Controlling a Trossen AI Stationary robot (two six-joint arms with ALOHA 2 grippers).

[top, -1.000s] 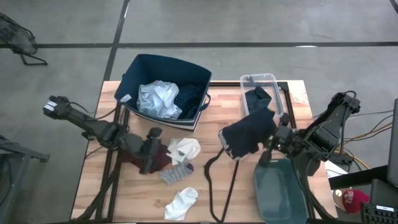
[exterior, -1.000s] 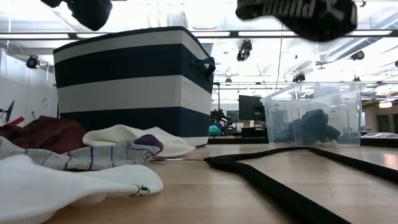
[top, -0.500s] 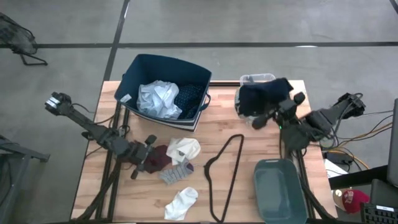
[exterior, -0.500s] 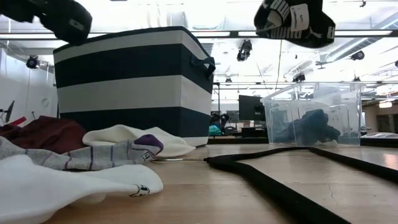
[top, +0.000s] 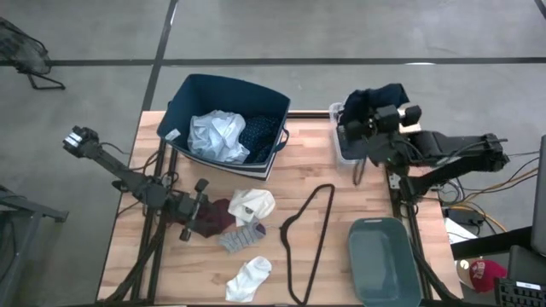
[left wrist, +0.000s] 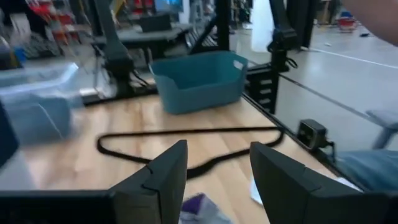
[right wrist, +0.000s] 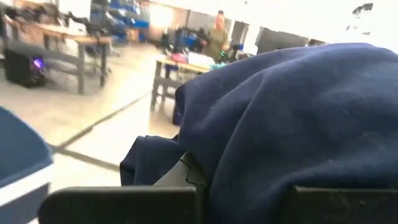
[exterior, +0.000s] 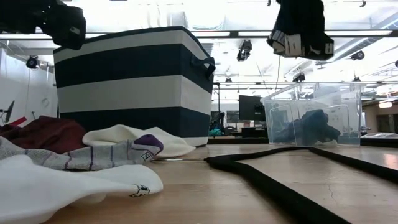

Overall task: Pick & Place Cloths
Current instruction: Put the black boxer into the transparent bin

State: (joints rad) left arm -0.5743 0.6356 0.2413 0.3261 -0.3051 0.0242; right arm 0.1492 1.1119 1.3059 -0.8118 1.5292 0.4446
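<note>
Fingers of the right gripper (top: 368, 119) pinch a navy garment (top: 382, 96), draped over them.

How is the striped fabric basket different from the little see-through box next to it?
The striped basket is soft navy-and-white fabric and clearly larger; the clear box is rigid, transparent plastic and smaller. The basket holds a pale blue shirt and a patterned navy piece; the box holds one dark garment. Both stand open-topped on the table.

My right gripper's fingertips buried under the navy cloth (right wrist: 292, 124), clear bin (top: 348, 136) mostly covered from above, low view crops that cloth's top at the edge, left wrist picture smeared, person (right wrist: 217, 34) too small to make out.
</note>
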